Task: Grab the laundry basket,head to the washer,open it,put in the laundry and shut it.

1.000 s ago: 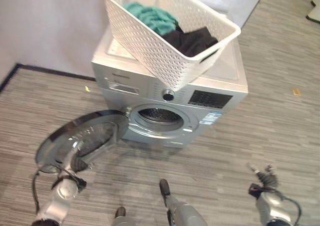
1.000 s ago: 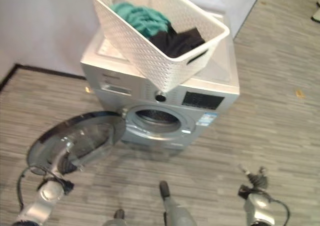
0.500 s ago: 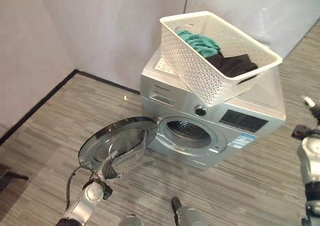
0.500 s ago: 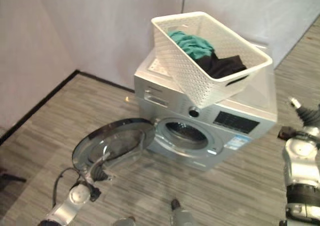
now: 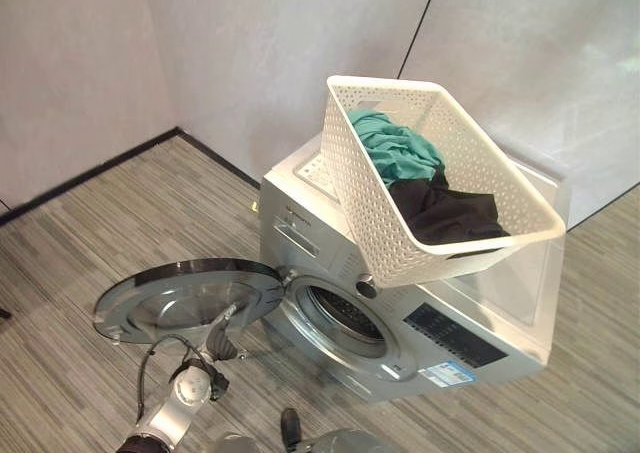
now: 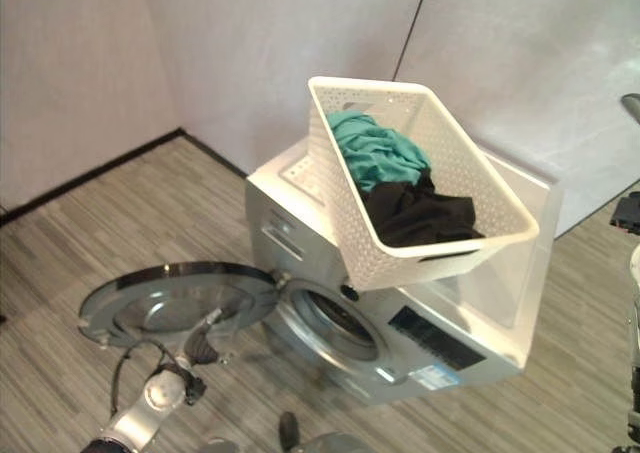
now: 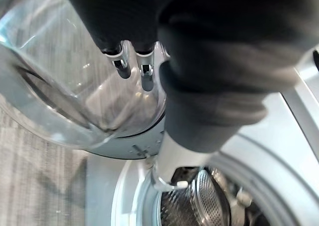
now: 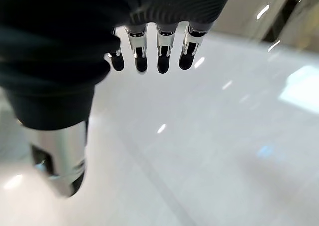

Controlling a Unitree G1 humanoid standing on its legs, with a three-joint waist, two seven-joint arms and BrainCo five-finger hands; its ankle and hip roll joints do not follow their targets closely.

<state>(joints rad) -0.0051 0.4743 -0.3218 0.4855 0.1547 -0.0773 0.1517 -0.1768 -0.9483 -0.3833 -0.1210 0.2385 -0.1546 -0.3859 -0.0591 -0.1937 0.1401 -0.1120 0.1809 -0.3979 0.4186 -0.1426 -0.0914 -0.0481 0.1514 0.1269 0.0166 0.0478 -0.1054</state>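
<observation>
Down low at the washer door (image 5: 190, 298), the left hand (image 5: 222, 338) reaches up to the door's near edge. Its fingers (image 7: 133, 66) lie against the see-through bowl of the round door, but I cannot tell if they grip it. The door is swung wide open to the left, and it stands upright above the striped floor (image 5: 80, 253). Right beside it is the round hole of the drum (image 5: 345, 318), dark inside with shiny metal. The silver washer (image 5: 450, 318) stands near the corner of the grey walls (image 5: 260, 53).

On top of the washer sits the white laundry basket (image 5: 375, 203). Inside it are a green cloth (image 5: 395, 145) and a black cloth (image 5: 445, 211), touching each other.

The right hand (image 8: 99, 51) is held up with straight fingers and holds nothing.
</observation>
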